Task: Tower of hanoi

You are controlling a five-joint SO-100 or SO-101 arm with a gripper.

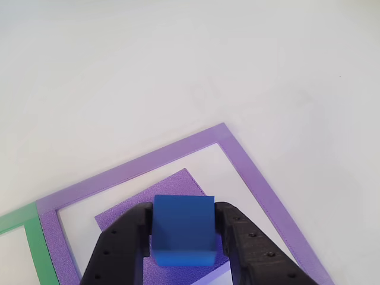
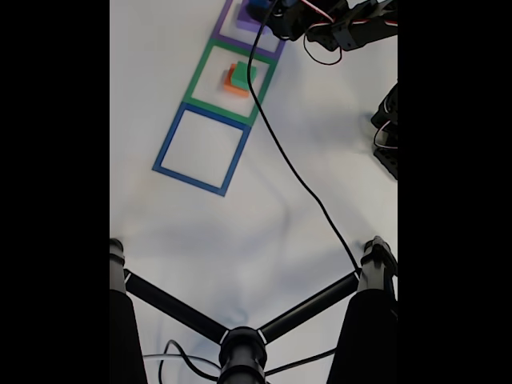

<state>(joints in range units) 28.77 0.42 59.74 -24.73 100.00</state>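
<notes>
Between the pincer's [image 1: 183, 237] black fingers [image 1: 122, 246] sits the gripped blue cube [image 1: 183, 228], above a purple slab [image 1: 127, 217] on the white worktop [image 1: 178, 65].

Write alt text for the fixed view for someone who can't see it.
The end effector holds a blue cube over the purple slab at the top edge. A green block sits on an orange block in the green tape square; the blue tape square is empty.

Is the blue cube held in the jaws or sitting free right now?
Held. In the other view the blue cube sits between the gripper's two black jaws, one against each side, above the purple slab.
</notes>
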